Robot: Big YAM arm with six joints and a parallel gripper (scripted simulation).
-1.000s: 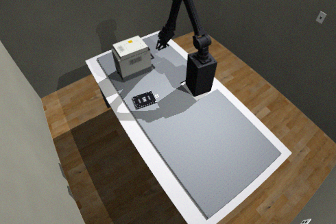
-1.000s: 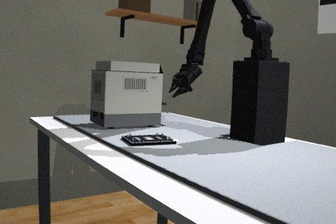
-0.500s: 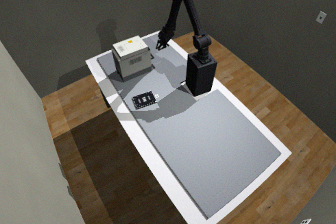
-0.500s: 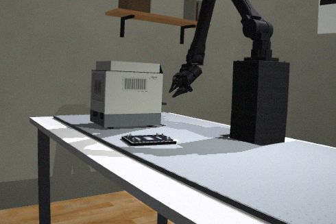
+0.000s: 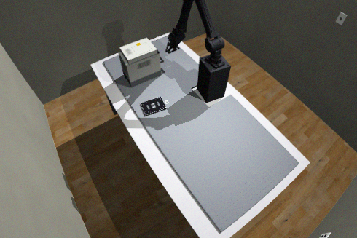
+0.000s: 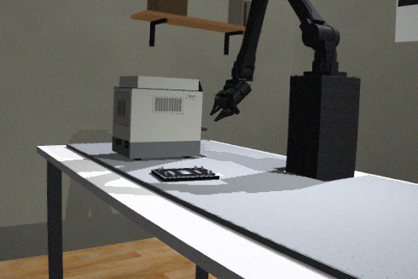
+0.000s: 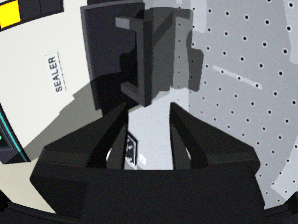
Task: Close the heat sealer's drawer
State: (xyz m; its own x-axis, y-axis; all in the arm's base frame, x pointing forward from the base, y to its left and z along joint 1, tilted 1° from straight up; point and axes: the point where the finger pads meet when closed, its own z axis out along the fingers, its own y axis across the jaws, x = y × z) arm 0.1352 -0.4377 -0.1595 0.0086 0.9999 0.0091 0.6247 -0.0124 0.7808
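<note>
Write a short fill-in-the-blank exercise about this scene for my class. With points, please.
1. The label on the heat sealer (image 5: 140, 55) (image 6: 164, 120) (image 7: 37, 65) reads ____.
2. The gripper (image 5: 170, 51) (image 6: 213, 117) (image 7: 148, 109) has ____ fingers.
3. The robot arm (image 5: 186, 12) (image 6: 256, 25) is mounted on a black ____.
4. The wall shelf (image 6: 188, 21) has ____ black brackets.

Missing words: SEALER; two; pedestal; two
</note>
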